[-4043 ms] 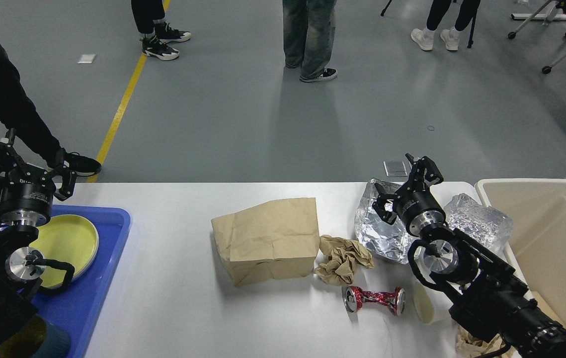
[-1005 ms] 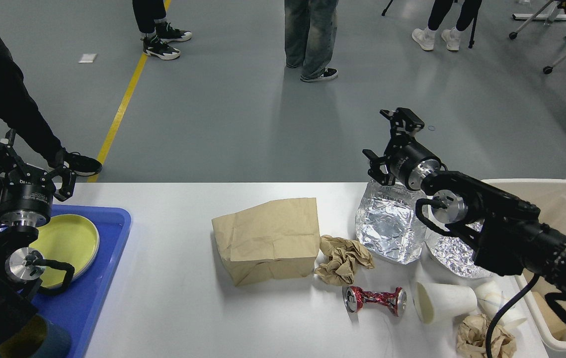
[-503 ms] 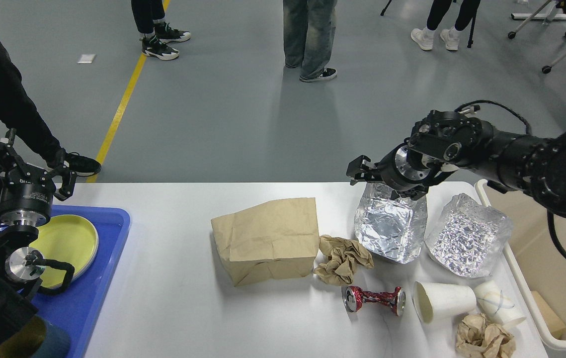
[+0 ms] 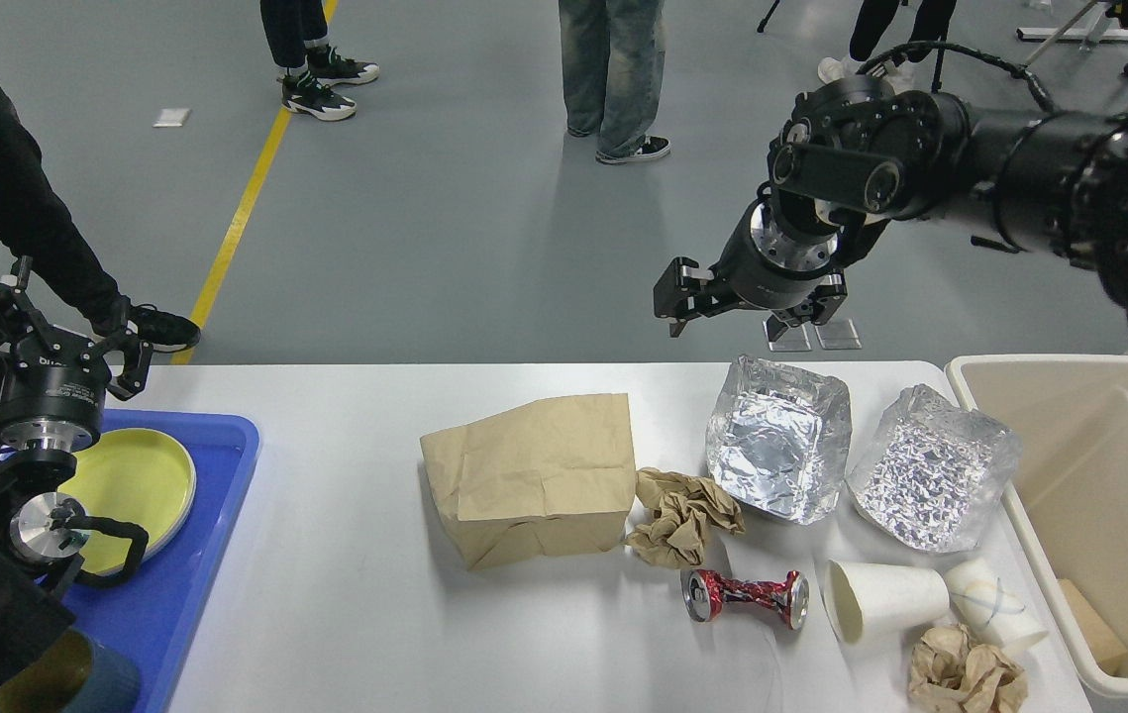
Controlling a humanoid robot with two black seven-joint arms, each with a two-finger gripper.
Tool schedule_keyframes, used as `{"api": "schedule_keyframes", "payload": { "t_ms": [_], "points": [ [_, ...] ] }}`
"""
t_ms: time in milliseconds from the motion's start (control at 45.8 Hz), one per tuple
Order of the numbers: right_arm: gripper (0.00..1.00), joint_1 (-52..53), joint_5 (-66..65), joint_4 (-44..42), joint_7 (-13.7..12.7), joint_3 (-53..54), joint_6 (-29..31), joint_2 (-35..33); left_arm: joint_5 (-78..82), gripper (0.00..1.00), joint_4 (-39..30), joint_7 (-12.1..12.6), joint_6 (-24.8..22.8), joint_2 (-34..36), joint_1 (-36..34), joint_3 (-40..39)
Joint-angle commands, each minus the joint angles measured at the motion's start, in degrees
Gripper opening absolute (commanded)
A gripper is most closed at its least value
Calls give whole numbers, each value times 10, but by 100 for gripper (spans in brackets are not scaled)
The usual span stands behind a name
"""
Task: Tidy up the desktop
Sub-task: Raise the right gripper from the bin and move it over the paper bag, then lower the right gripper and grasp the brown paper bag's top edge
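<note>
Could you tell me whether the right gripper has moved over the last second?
Yes. The right gripper has risen and shifted left, off the left foil container.

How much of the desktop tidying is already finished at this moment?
Little looks done: the beige bin holds one brownish piece. Nothing is in hand; the right gripper hangs open and empty above the foil bags, the left gripper open over the blue tray. Left on the desktop: paper bag, crushed can, cups, crumpled paper.

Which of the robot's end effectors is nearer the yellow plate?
Left. The left end effector hovers just beyond the yellow plate; the right end effector hangs far across the desktop.
</note>
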Motion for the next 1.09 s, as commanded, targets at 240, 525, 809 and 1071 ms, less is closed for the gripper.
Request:
{"api": "schedule_keyframes", "payload": {
  "t_ms": [240,525,809,1071],
  "points": [
    [100,-133,-4,-75,1,54,-8,36,0,96,0,0,-1,0,0,0],
    [98,-189,-12,-99,5,81,-16,51,0,96,0,0,-1,0,0,0],
    [98,-239,-19,-109,5,94,-52,61,0,96,0,0,-1,0,0,0],
    [95,-261,-53,-112,11,133,-89,64,0,96,0,0,0,0,0,0]
  ]
}}
